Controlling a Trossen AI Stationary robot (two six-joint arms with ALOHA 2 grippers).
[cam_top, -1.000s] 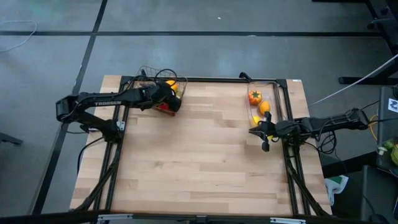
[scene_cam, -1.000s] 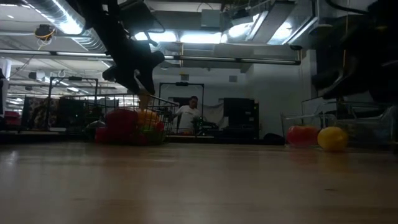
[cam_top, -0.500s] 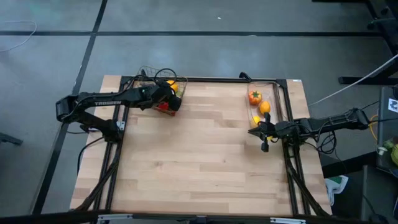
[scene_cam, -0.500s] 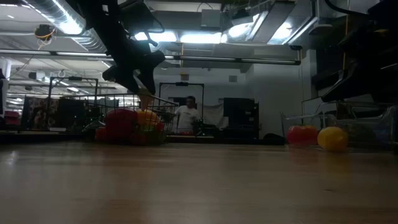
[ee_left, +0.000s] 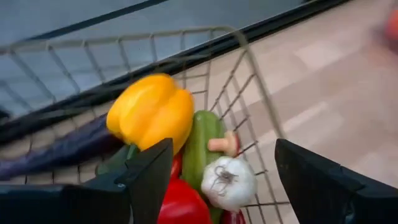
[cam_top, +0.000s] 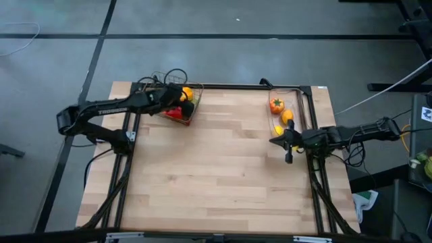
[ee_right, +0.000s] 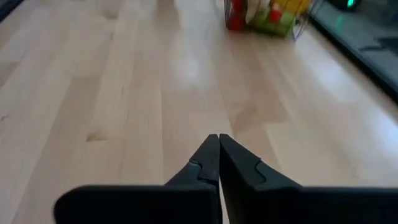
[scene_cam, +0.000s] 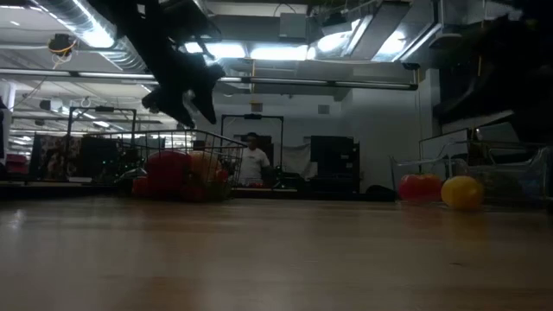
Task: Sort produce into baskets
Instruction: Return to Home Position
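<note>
The dark wire basket [cam_top: 195, 108] stands at the table's far left and holds a yellow pepper [ee_left: 152, 111], a green cucumber [ee_left: 202, 146], a white garlic bulb [ee_left: 229, 182], a red piece [ee_left: 183, 205] and a purple aubergine [ee_left: 59, 152]. My left gripper [cam_top: 174, 101] hangs open and empty just above it, also seen in its wrist view [ee_left: 224, 186]. The clear bin [cam_top: 302, 108] at the far right holds a red tomato [cam_top: 276, 104], an orange piece [cam_top: 287, 115] and a yellow piece [cam_top: 277, 129]. My right gripper [cam_top: 284, 144] is shut and empty beside the bin's near end.
The wooden table top [cam_top: 216, 175] lies bare between the basket and the bin and toward the near edge. In the low view a person [scene_cam: 252, 162] stands in the room far behind the basket [scene_cam: 186, 168].
My left gripper has drawn back toward the table's far left corner over the wire basket and risen a little. My right gripper has risen a little and closed.
</note>
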